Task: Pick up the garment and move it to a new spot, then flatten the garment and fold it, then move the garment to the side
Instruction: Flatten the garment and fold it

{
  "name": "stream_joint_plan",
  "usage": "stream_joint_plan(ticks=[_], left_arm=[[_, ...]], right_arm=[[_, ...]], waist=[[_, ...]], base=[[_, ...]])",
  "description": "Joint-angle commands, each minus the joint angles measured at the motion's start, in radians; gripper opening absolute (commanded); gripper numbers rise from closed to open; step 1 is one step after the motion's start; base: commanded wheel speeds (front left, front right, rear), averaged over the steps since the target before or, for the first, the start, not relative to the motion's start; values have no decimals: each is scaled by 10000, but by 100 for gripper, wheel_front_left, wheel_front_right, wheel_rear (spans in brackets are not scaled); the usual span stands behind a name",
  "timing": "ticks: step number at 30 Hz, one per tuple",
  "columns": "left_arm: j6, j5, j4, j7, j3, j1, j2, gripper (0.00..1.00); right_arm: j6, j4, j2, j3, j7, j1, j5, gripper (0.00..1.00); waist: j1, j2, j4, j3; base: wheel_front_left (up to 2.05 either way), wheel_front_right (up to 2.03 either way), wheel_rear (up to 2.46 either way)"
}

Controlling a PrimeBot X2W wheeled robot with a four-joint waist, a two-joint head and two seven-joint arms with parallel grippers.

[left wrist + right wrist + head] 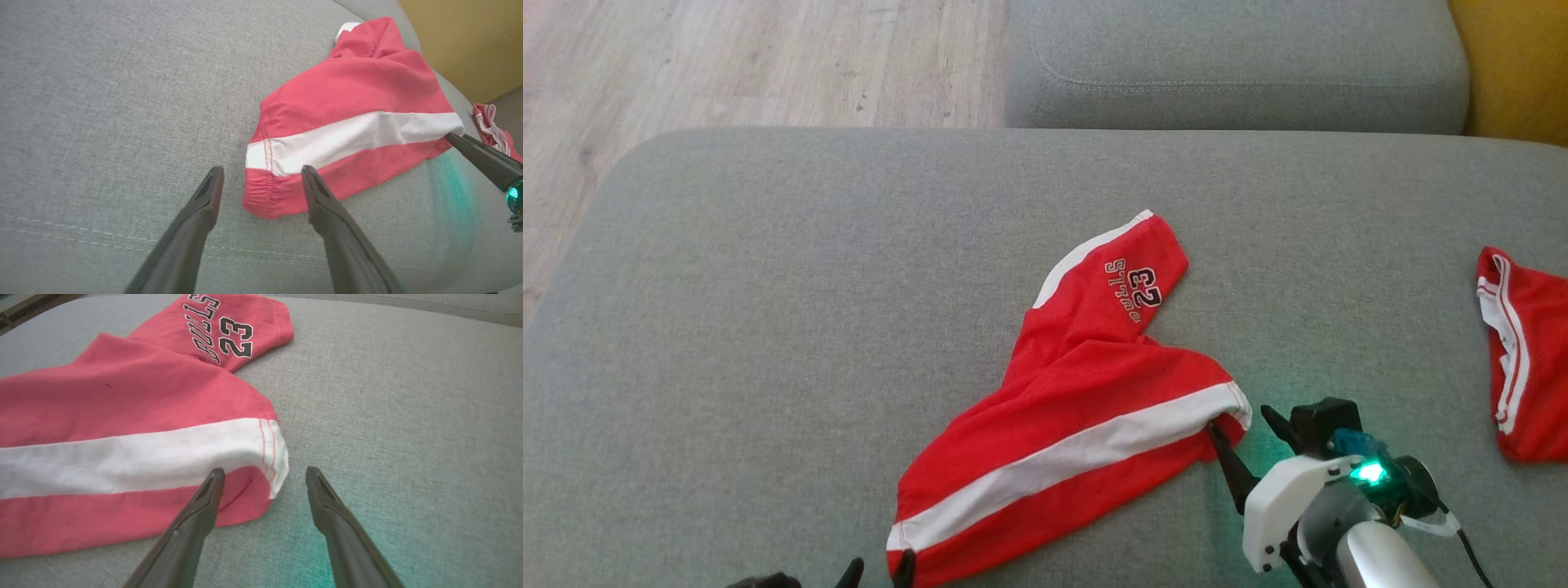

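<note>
The garment (1078,392) is a pair of red shorts with a white side stripe and "BULLS 23" print, lying crumpled on a grey sofa cushion (768,327). My left gripper (880,563) is open at the near waistband corner. In the left wrist view that elastic corner of the garment (351,106) lies between the fingers of the left gripper (262,171). My right gripper (1240,418) is open at the garment's right hem corner. In the right wrist view the left finger of the right gripper (265,470) touches the garment's (122,404) hem, with the white stripe's end between the fingers.
A second red and white garment (1523,359) lies at the cushion's right edge. Another grey cushion (1233,65) sits behind. Wooden floor (727,65) shows at the far left, a yellow sofa cushion at the far right. Bare cushion spreads left of the shorts.
</note>
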Motion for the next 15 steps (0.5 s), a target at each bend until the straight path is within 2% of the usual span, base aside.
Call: stream_joint_plan(ticks=[1, 15], left_arm=[[-24, -168, -347, -5, 262, -303, -24, 100], [-190, -1456, 386, 379, 275, -956, -48, 100]], right_arm=[[65, -262, -49, 222, -119, -563, -5, 100], [65, -9, -49, 605, -358, -942, 53, 100]], waist=[[-1, 0, -27, 28], [-1, 0, -261, 447]], base=[[0, 0, 0], [0, 0, 0]])
